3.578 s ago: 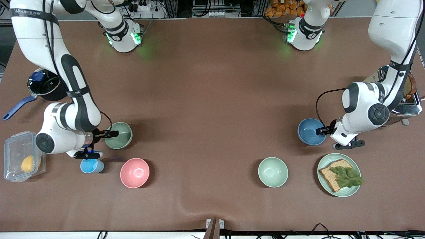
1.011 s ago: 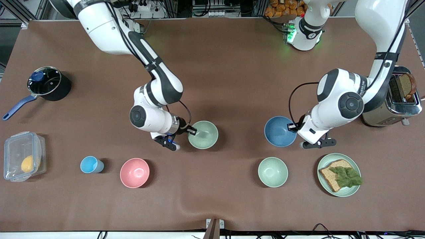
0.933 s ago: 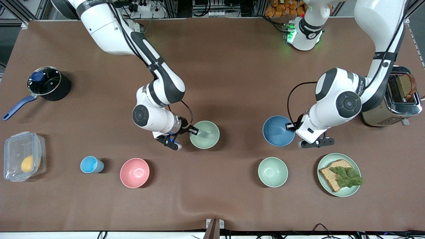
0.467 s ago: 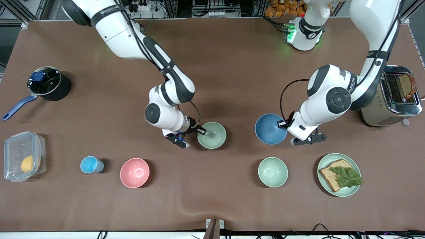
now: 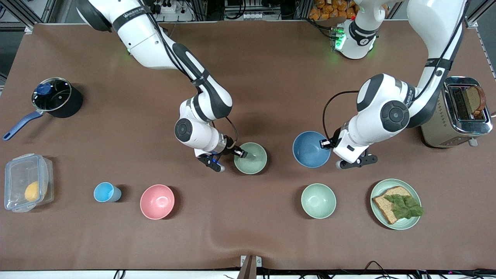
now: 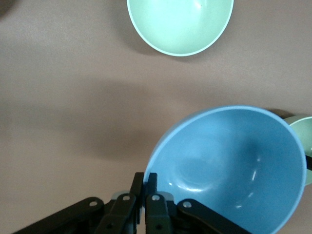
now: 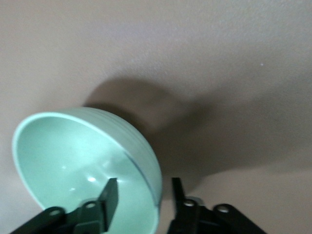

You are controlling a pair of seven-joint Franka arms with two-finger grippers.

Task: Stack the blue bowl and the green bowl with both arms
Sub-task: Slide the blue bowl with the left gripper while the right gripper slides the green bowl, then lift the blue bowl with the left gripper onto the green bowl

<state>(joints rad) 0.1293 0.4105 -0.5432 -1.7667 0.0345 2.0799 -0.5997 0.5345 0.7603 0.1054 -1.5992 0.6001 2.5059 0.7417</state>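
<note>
The right gripper (image 5: pixel 241 153), just left of the frame's centre, was clamped on the rim of the green bowl (image 5: pixel 252 158), one finger inside the wall and one outside, as the right wrist view showed (image 7: pixel 141 195); the bowl rested on the brown table (image 5: pixel 248 77), its shadow cast on the cloth; the left gripper (image 5: pixel 324 143), right of centre, pinched the rim of the blue bowl (image 5: pixel 310 149) the same way, its fingers (image 6: pixel 145 187) nearly together on the thin wall, the bowl (image 6: pixel 229 170) tipped and clear of the table; the two bowls were near each other but apart, level in the frame; lower in the frame sat a paler mint bowl (image 5: pixel 318 200), a pink bowl (image 5: pixel 157 201) and a plate with bread (image 5: pixel 396 204); the green and blue bowls looked light, rigid and glossy, so likely slippery at the lip; a rim pinch seemed the only hold, and one prone to swivel, so nesting would call for a level, gentle lowering.
</note>
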